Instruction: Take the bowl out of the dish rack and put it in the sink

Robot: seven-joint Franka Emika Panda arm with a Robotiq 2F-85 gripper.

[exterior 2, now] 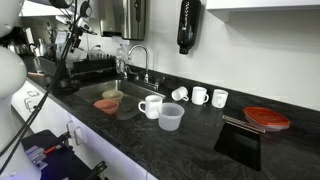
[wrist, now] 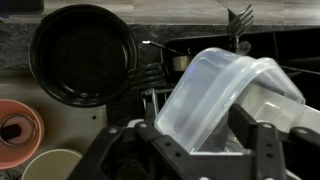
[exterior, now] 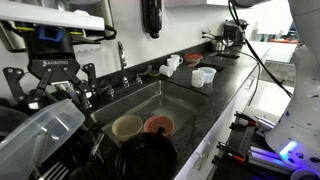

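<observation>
A clear plastic bowl lies tilted in the dish rack; it also shows in an exterior view. My gripper is open right over it, with one finger on each side of its near corner. In an exterior view the gripper hangs just above the bowl. The sink lies beside the rack and holds a beige bowl and an orange bowl, with a black bowl at its edge. The black bowl also shows in the wrist view.
The faucet stands behind the sink. A white mug and a clear cup stand on the dark counter, with more mugs by the wall. A container with a red lid lies farther along. The rack is beside the sink.
</observation>
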